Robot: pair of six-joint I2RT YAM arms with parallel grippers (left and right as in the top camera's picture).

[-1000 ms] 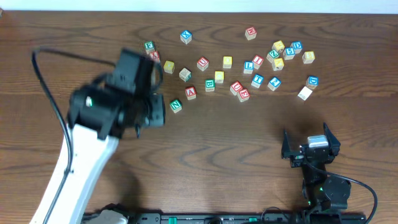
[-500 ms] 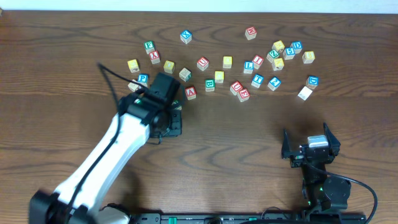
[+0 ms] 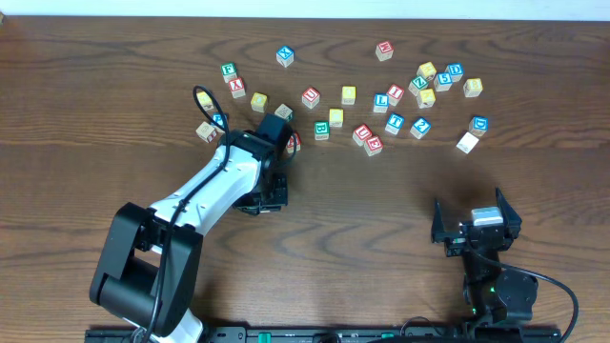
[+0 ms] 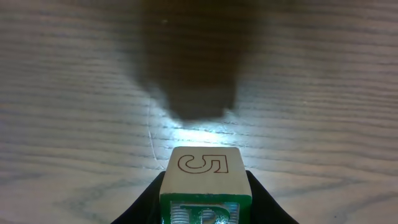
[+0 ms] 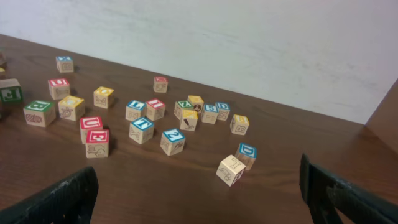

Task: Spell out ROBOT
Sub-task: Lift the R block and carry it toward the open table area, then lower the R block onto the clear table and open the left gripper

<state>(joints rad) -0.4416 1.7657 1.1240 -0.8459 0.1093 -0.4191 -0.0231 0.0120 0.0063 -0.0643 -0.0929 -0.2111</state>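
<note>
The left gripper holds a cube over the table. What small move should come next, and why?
Probably lower the green cube straight down and release it. The left gripper is shut on it, the table under it looks bare, and this spot lies nearer the robot than the scattered cubes, so a row could start here.

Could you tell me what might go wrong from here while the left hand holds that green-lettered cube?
1. The left hand is shut on the green-lettered cube, but its letter is cut off in the wrist view, so it may be set down with the wrong face up.
2. The left arm lies close to a red-lettered cube and a wooden cube; swinging away could knock them.
</note>
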